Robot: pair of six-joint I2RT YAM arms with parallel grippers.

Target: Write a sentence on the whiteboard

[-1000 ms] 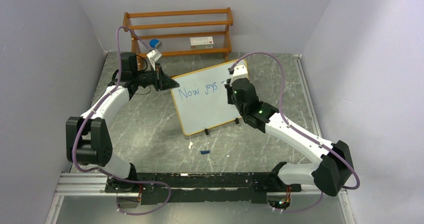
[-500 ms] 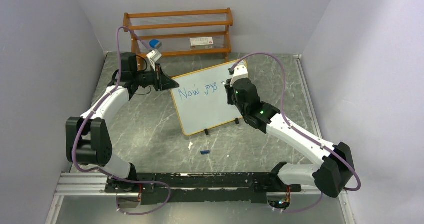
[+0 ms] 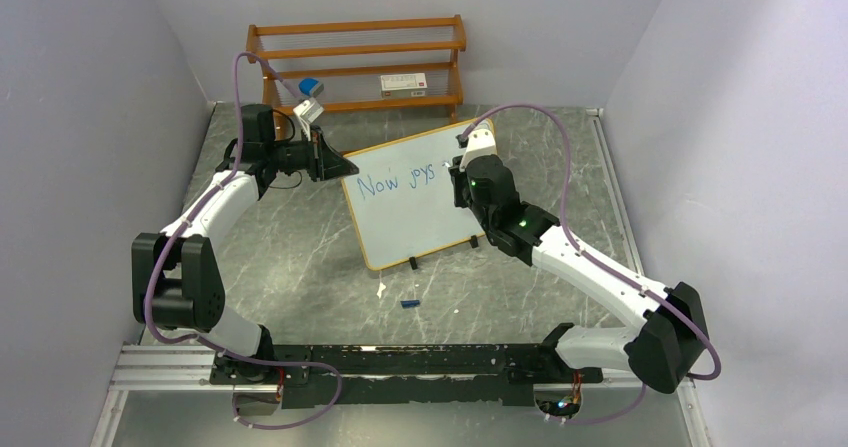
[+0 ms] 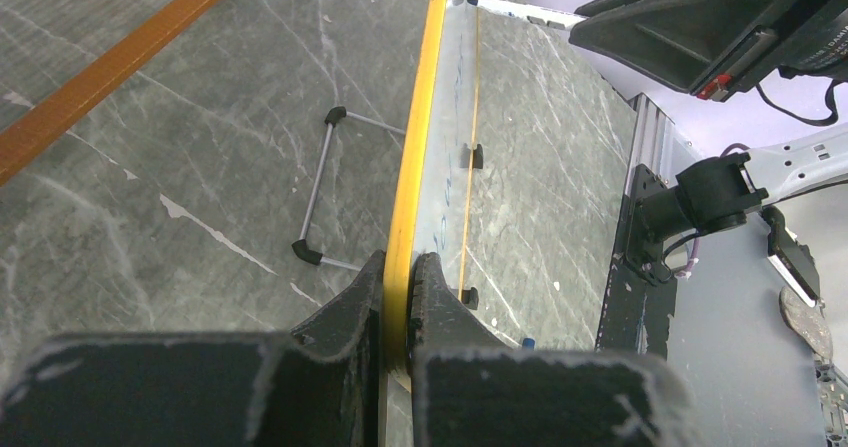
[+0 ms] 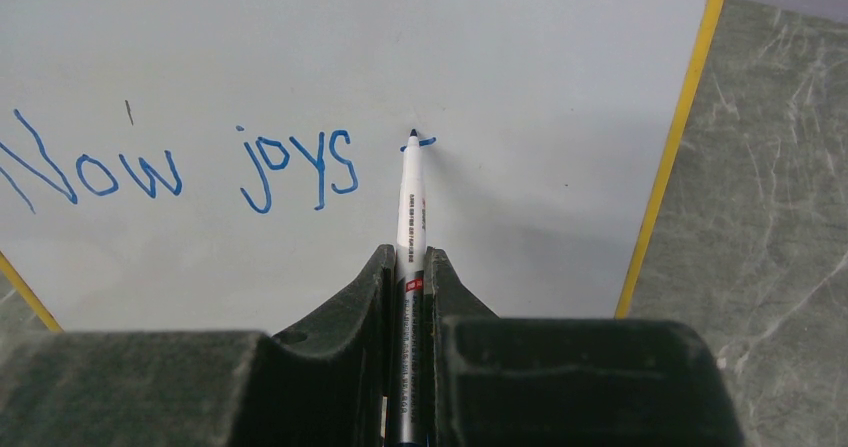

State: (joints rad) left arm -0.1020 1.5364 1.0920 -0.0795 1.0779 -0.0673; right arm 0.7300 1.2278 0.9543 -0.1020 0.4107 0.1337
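Marbled worktop (image 3: 300, 252) carries the whiteboard (image 3: 415, 225), blue lettering (image 5: 160, 175) "Now joys" on it. Left pincer (image 4: 400, 269) clamps its frame; right pincer (image 5: 410, 257) holds a marker (image 5: 411, 192), tip on the board.

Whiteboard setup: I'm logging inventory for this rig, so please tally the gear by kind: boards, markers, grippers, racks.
Whiteboard: 1
Marker: 1
Grippers: 2 (left gripper, right gripper)
Shelf rack: 1
Total: 5

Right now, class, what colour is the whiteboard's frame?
The whiteboard frame is yellow; the right wrist view shows it best.
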